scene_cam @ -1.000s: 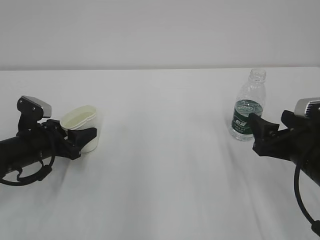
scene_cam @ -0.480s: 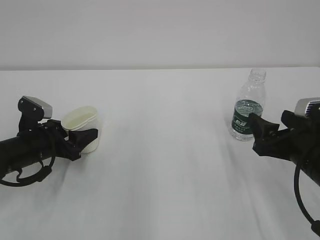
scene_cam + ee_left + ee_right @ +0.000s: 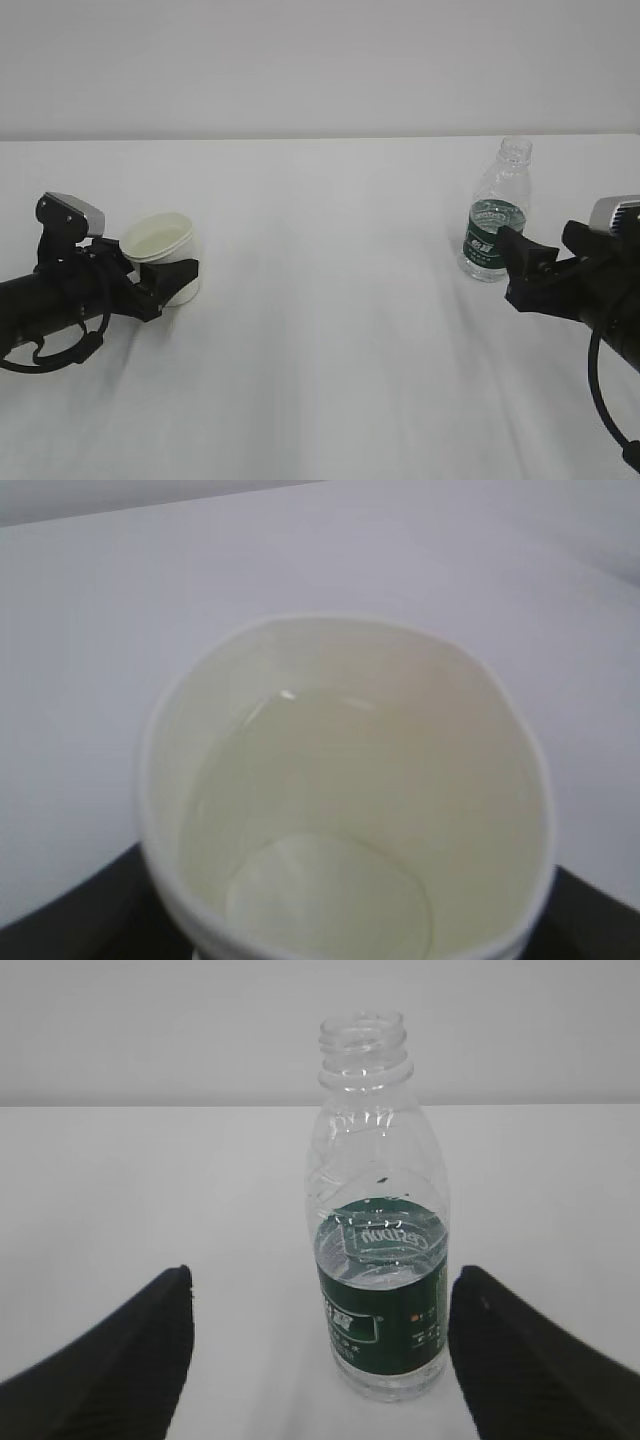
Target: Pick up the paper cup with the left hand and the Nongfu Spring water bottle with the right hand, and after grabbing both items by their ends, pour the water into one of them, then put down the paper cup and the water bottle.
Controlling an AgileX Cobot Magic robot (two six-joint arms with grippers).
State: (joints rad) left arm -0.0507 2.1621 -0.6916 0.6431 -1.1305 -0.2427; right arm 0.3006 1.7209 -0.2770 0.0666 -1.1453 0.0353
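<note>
The white paper cup (image 3: 163, 243) stands upright on the table at the left, with its rim round. In the left wrist view the paper cup (image 3: 340, 730) fills the frame and holds clear water (image 3: 330, 880). My left gripper (image 3: 176, 264) is open, with a black jaw close on each side of the cup's lower wall. The uncapped Nongfu Spring water bottle (image 3: 496, 218) stands at the right, with water (image 3: 380, 1250) up to its green label. My right gripper (image 3: 320, 1360) is open. The bottle (image 3: 380, 1210) stands just ahead between its fingers (image 3: 110, 1360), and neither finger touches it.
Both things rest on a plain white table (image 3: 330, 340) in front of a pale wall. Only the two black arms and their grey camera modules (image 3: 72, 213) lie over the table at its left and right sides.
The cup was squeezed oval and tilted in the left jaws. It now sits level with a round rim, and the left jaws have widened. The right arm and the bottle have not moved.
</note>
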